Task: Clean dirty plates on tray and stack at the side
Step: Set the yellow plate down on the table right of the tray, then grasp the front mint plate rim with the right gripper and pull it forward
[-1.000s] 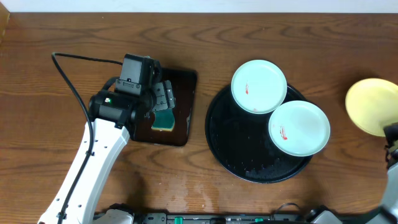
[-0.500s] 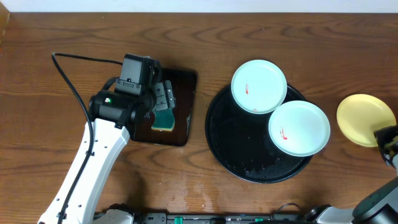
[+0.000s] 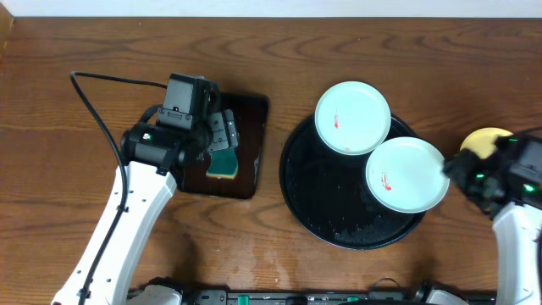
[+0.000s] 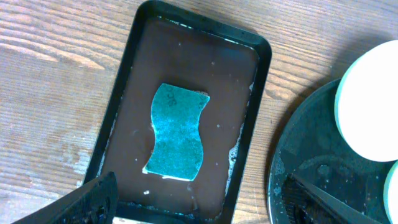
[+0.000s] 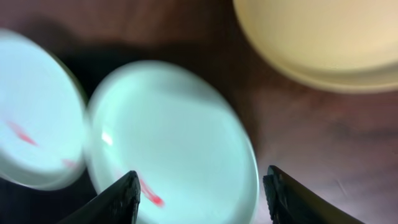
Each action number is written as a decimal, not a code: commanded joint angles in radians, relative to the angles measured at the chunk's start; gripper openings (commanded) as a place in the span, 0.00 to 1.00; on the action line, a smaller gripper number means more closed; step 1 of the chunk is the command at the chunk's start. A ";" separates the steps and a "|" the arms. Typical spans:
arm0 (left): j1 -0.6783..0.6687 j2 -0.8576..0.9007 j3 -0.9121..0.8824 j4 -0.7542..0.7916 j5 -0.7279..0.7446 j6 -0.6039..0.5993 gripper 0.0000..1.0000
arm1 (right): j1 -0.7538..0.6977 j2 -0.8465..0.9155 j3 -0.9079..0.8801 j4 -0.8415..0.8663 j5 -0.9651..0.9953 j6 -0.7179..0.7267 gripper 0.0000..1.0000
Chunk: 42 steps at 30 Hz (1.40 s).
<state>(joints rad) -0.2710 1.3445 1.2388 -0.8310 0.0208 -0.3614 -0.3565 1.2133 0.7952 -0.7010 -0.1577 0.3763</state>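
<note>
Two white plates with red smears lie on the round black tray (image 3: 313, 182): one at its far edge (image 3: 352, 118), one at its right (image 3: 407, 174). The pale yellow plate (image 3: 485, 141) rests on the table right of the tray, mostly hidden under my right arm. My right gripper (image 3: 453, 172) hovers open at the right rim of the nearer white plate (image 5: 174, 137), its jaws (image 5: 202, 196) wide apart and holding nothing; the yellow plate (image 5: 323, 37) lies behind it. My left gripper (image 3: 224, 140) hangs open above the sponge (image 4: 177, 130).
A smaller rectangular black tray (image 3: 258, 152) with wet residue holds the teal sponge (image 3: 224, 163), left of the round tray (image 4: 311, 162). A black cable (image 3: 93, 106) runs over the wood at the far left.
My right gripper has opened and let go of the yellow plate, which now rests on the table. The right arm has swung left over it towards the nearer white plate. The left arm has not moved.
</note>
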 commanded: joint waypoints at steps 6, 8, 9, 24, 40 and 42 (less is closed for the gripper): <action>0.003 0.000 0.018 -0.003 -0.002 0.010 0.85 | 0.149 0.086 -0.019 0.075 0.435 -0.057 0.48; 0.002 0.000 0.018 -0.003 -0.002 0.010 0.85 | 0.149 0.120 -0.019 0.099 0.416 -0.061 0.46; 0.002 0.000 0.018 -0.003 -0.002 0.010 0.85 | 0.149 0.141 -0.019 0.112 0.401 -0.065 0.46; 0.002 0.000 0.018 -0.003 -0.002 0.010 0.85 | 0.149 0.149 -0.016 0.048 0.235 -0.119 0.01; 0.002 0.000 0.018 -0.003 -0.002 0.010 0.85 | 0.365 -0.023 -0.086 -0.027 0.009 -0.110 0.01; 0.002 0.000 0.018 -0.003 -0.002 0.010 0.85 | 0.388 0.005 -0.123 -0.006 0.066 -0.051 0.01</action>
<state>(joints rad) -0.2710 1.3445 1.2388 -0.8310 0.0204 -0.3614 -0.0006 1.1828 0.7231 -0.7208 -0.1390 0.2596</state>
